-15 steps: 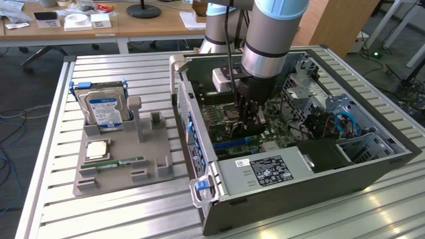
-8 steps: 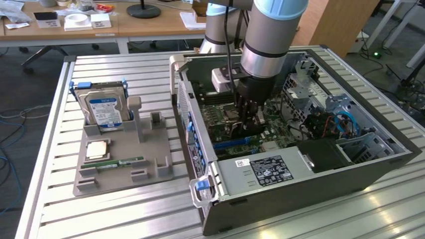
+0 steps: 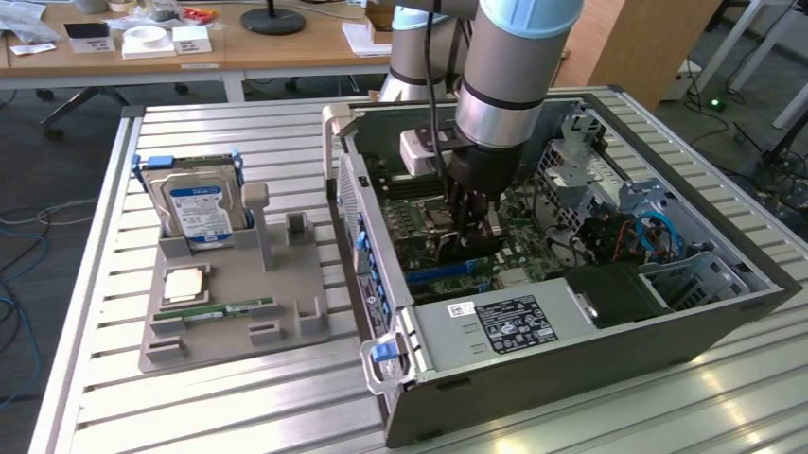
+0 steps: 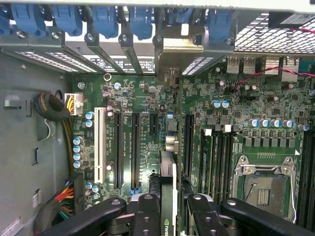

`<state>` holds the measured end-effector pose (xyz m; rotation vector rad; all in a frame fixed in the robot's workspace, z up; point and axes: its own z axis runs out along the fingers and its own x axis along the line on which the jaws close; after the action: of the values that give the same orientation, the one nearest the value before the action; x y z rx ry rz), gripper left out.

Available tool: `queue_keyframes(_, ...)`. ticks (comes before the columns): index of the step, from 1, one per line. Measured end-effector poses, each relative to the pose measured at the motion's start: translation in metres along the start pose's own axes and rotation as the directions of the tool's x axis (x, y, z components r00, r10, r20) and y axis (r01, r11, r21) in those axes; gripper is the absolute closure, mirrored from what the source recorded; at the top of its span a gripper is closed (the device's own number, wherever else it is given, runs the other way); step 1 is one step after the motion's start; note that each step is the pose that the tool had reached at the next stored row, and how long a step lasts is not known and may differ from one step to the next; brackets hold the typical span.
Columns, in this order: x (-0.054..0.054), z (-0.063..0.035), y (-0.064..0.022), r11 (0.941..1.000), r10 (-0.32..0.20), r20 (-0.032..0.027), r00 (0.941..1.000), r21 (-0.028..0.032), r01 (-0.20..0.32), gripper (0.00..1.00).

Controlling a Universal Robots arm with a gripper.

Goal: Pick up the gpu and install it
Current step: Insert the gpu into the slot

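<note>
Exterior view: gripper clamped on gpu, inside computer case, three o'clock of parts tray. Install step judged under way; seating needs alignment with expansion slots.

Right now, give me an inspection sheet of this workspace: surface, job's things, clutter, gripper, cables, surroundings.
Surface: slatted metal table carrying an open computer case and a grey tray.
Job's things: gpu held edge-on over the motherboard slots, inside the case.
Clutter: hard drive, processor chip and RAM stick on the tray.
Gripper: gripper shut on the gpu.
Cables: blue cables in the case; red-black wires across the motherboard.
Surroundings: wooden desks behind the table; floor cables at the exterior view's left.
</note>
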<state>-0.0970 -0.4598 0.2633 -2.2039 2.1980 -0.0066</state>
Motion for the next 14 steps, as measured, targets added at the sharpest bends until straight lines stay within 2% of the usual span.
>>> queue_keyframes(7,0.0000,0.0000,0.0026,1.0000,0.000,0.0001,1.0000,0.0000,0.000,0.74)
queue_keyframes(14,0.0001,0.0040,0.0038,1.0000,0.000,0.0000,1.0000,0.0000,0.000,0.74)
